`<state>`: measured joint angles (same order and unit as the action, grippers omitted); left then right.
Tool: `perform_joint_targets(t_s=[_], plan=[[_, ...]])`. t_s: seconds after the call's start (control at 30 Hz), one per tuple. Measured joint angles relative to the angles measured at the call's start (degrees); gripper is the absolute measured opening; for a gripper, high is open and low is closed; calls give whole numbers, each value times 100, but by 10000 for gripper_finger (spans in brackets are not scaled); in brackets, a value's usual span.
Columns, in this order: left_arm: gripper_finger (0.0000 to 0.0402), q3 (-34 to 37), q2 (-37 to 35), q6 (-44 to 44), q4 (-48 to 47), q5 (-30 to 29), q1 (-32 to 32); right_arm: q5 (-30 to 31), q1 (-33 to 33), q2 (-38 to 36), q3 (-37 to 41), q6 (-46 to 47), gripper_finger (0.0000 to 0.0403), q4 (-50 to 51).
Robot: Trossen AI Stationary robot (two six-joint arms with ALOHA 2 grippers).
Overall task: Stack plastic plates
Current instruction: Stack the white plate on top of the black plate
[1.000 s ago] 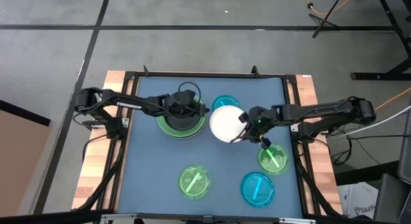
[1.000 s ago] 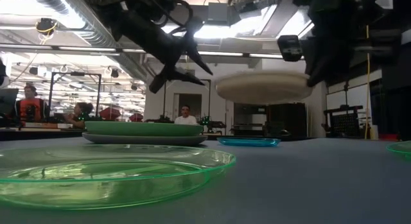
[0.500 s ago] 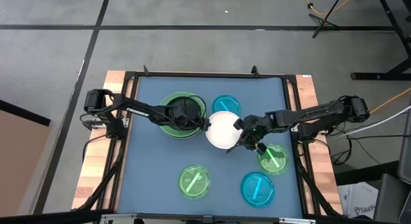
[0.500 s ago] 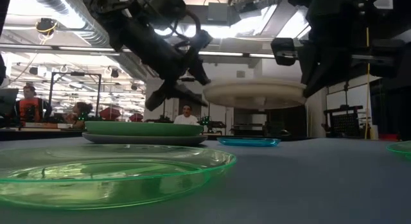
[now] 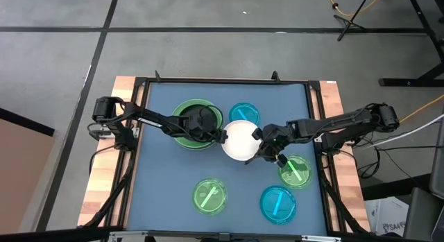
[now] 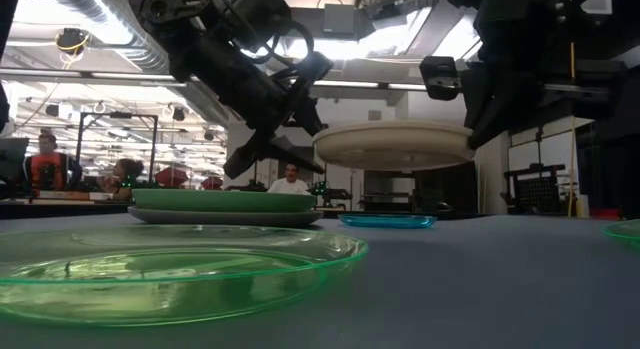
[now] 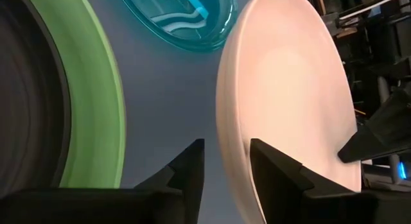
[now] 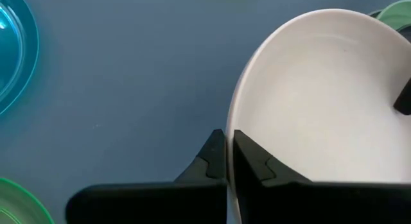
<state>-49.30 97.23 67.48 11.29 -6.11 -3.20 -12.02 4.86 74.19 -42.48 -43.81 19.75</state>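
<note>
- Blue matting covers the table (image 5: 159, 193), which sits in a wooden frame on a grey floor; the low view shows a workshop with people seated far behind.
- Left side: the light green plate (image 5: 179, 132) rests on the grey plate (image 6: 220, 217), forming the stack base. A dark plate appears to sit on top, mostly hidden under the arm.
- Left claw (image 7: 226, 161): fingers apart, straddling the near rim of the white plate (image 5: 240, 140) without clamping it. Judgement: this looks like a handover, the left arm taking the plate because the stack lies on its side.
- Centre: the white plate is held level, clear of the table, right of the stack and just in front of the rear blue plate (image 5: 244, 113).
- Right claw (image 8: 226, 161): closed on the opposite rim of the white plate, carrying its full weight. Judgement: it should release only once the left claw has closed.
- Front and right: one green plate (image 5: 209, 195), a second blue plate (image 5: 278, 204) and a second green plate (image 5: 296, 170) lie flat on the table, well apart, not yet stacked.
</note>
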Motion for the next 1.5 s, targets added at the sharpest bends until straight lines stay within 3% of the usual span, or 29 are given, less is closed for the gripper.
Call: perform_joint_targets(t_s=[0.33, 0.57, 0.87, 1.1, 1.5], plan=[[57, 0, 0, 13, -11, -22, -4, -1, 2, 0, 0, 0, 5, -29], [27, 2, -1, -6, -11, -48, -7, -8, 4, 0, 0, 0, 38, -37], [22, 2, -2, -161, -14, -76, -7, 1, 2, -2, 0, 2, 90, -37], [21, 2, -4, -425, -15, -77, -194, -202, 4, -12, 0, 38, 90, -38], [20, 9, -156, -817, -326, 343, -768, 18, 4, -551, 0, 169, 89, -163]])
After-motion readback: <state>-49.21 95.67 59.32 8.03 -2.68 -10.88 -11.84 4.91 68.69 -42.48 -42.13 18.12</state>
